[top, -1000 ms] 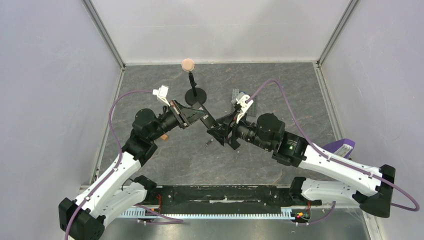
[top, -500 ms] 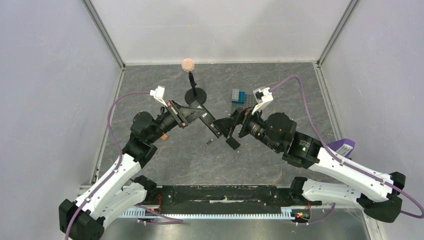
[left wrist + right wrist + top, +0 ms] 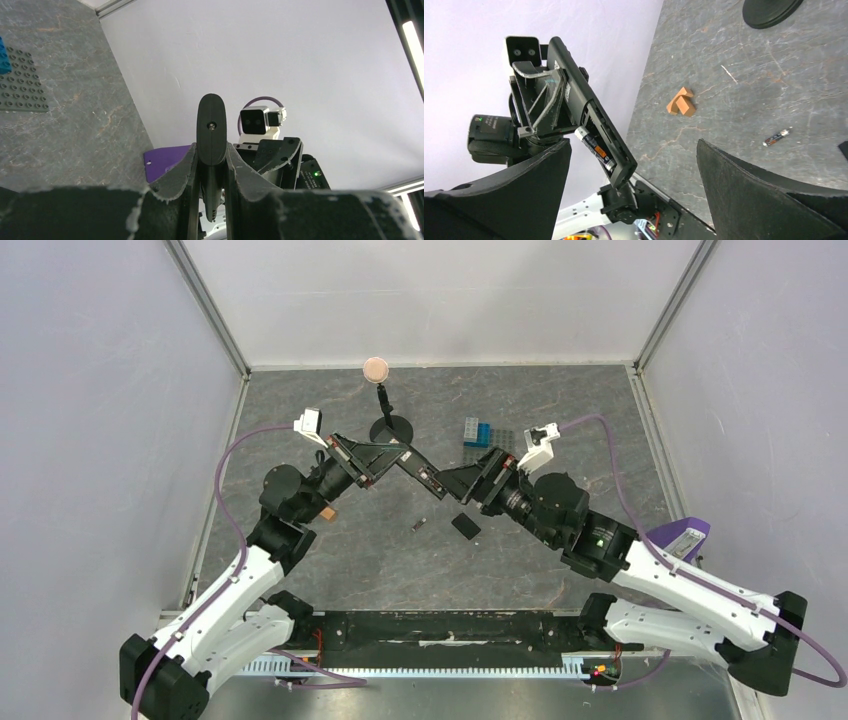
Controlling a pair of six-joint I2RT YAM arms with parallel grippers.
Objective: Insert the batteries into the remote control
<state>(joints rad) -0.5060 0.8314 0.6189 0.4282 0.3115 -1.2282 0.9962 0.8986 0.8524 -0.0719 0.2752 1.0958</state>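
- Top external view: a long, slim, flat black remote control (image 3: 412,468) is held above the grey stone-patterned table (image 3: 350,570) by the left gripper (image 3: 372,458), which is clamped on it. Its free end is pointed towards the right gripper (image 3: 470,483), whose fingers are spread apart just beside that end. One tiny slim dark grey loose battery (image 3: 418,527) is seen lying on the table below the remote control, with a small flat black square piece (image 3: 464,525) near it. A grey studded baseplate carrying blue bricks (image 3: 480,432), a black stand topped by a peach ball (image 3: 377,368) and a small orange wooden block (image 3: 328,513) are also seen on the table
- Left wrist view: the remote control (image 3: 211,127) is seen end-on and upright, pinched between the two left fingers (image 3: 186,167). The right arm's white wrist camera (image 3: 257,121) is seen beyond it
- Right wrist view: the right fingers (image 3: 504,200) are seen wide apart at the two sides of the frame. The remote control (image 3: 589,110) is held tilted, with its open recess turned to the camera, and a second battery (image 3: 596,150) is seen lying in that recess near the lower end. The loose battery (image 3: 776,136) is seen on the table, well apart from the remote control, and the orange wooden block (image 3: 681,101) lies between them
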